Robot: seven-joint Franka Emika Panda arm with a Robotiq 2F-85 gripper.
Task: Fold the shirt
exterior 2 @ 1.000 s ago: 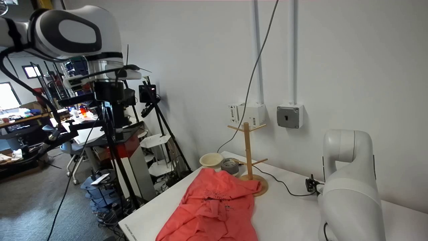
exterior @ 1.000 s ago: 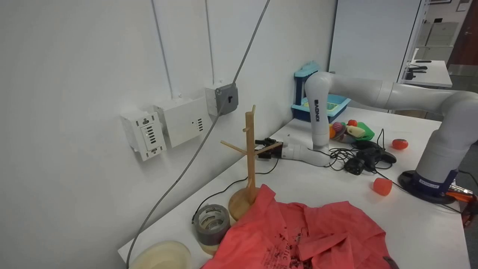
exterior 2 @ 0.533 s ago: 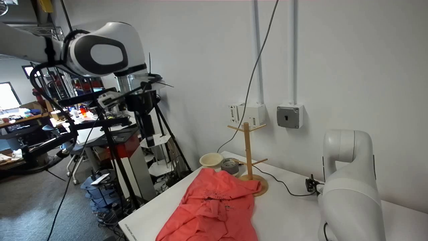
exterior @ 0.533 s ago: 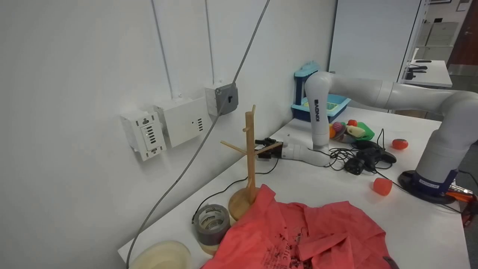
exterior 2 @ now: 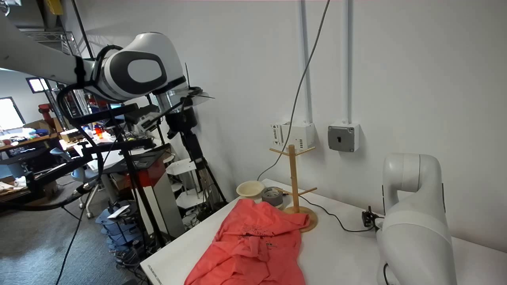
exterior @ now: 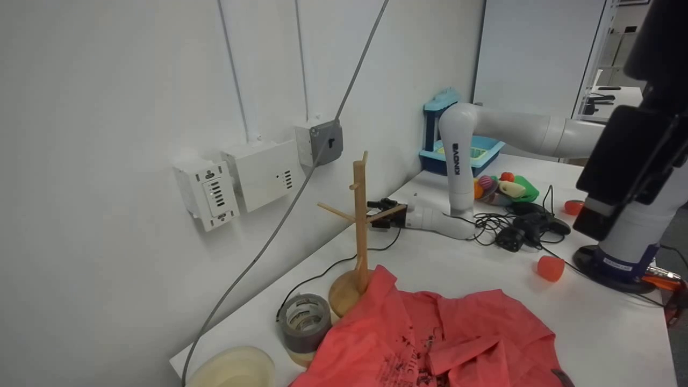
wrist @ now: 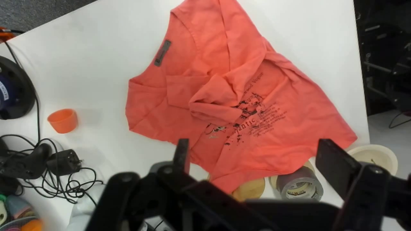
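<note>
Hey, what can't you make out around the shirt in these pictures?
Shirt: one end, cut off by the wrist view's top edge.
Print: partly covered by folded fabric, wrist view.
Label: finer lettering, too small to read, wrist view.
Wooden stand: mostly hidden by shirt and gripper in the wrist view.
Cream bowl: cut off by the bottom edge in an exterior view.

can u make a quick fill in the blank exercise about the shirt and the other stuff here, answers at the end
1. On the shirt in the wrist view, the neck label is colored ____.
2. In the wrist view, the end effector is not shut but ____.
3. In both exterior views, the peg stand looks made of ____.
4. In an exterior view, the large black lettering on the white arm spells ____.

Missing words: gray; open; wood; KINOVA.
</note>
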